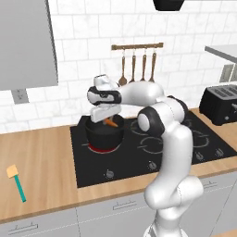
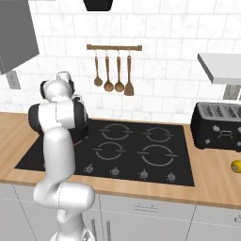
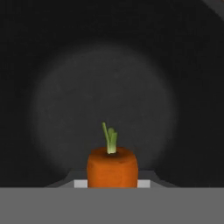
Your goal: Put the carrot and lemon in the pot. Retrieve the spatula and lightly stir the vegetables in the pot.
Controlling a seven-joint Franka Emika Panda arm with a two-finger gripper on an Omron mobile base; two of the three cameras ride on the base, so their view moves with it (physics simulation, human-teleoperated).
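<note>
Hand view: carrot [image 3: 112, 168] sits end-on at the bottom centre, green stub up, pinched between the gripper's [image 3: 112, 184] fingers, which are drawn in narrow on it; only pale slivers show either side of the orange body. Behind it, the dark round floor of the pot [image 3: 100, 109].

Left base view: carrot [image 1: 110, 123] shows as an orange sliver just above the pot [image 1: 104, 135] rim, under the white hand [image 1: 105, 112]. Whether it touches the pot's inside is hard to tell from here. Pot stands on the far-left burner of the black cooktop [image 1: 152, 148], a red glow beneath it.

Spatula [image 1: 16, 182], teal handle and orange-yellow blade, lies flat on the wooden counter [image 1: 41, 162], well left of the cooktop, near the front edge.

Right base view: lemon [image 2: 236, 165] rests on the counter at the far right, just in front of the black toaster [image 2: 218, 124]. Wooden spoons and spatula [image 2: 113, 73] hang from a rail on the tiled wall above the cooktop.
</note>
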